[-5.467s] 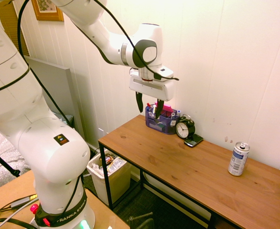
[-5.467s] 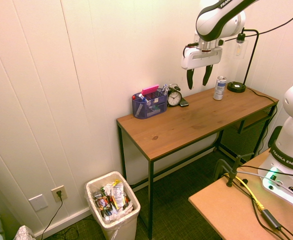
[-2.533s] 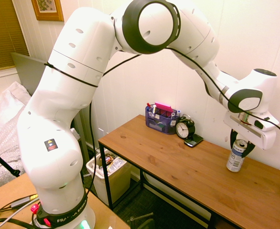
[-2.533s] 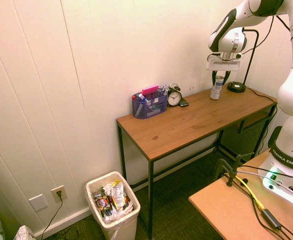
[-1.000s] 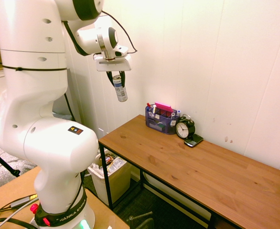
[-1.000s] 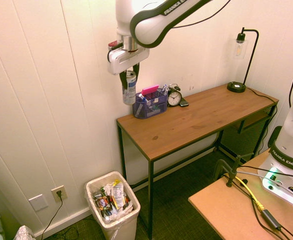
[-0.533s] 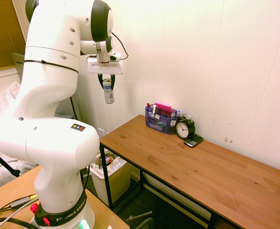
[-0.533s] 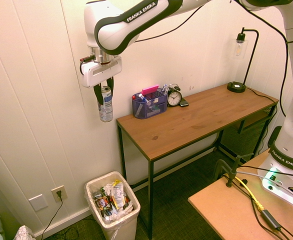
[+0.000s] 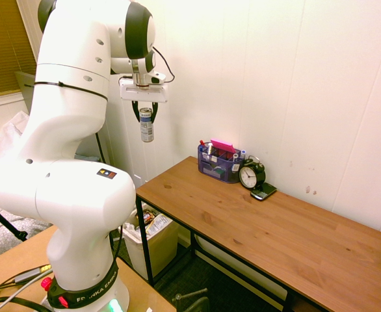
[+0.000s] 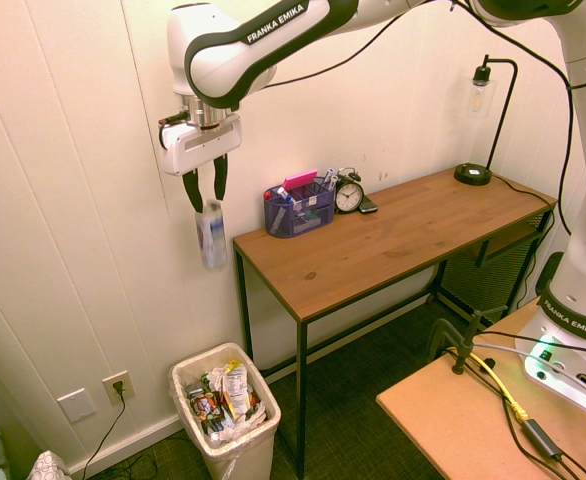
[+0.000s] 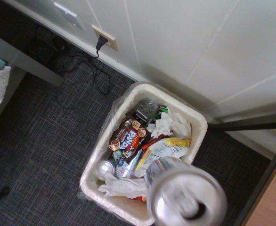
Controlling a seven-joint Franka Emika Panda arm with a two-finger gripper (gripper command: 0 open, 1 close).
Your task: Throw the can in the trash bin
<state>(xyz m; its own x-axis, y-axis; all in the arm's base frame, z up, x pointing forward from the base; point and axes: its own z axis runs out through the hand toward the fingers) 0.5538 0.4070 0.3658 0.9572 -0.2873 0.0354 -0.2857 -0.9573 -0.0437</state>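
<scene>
You're seeing a slim silver-white can (image 10: 212, 236) with blue markings (its metal top is gleaming, its body blurring), hanging upright in midair above the trash bin (image 10: 225, 402). Your pincer (image 10: 207, 202) is standing released, its fingertips parting around the top.

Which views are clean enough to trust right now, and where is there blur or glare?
Second exterior view: the can is motion-smeared below the open gripper, while the desk looks fairly sharp. First exterior view: can label readable only as bands; wall washed bright. Wrist view: dimmer, greyer; bright glints on the can's metal top.
</scene>
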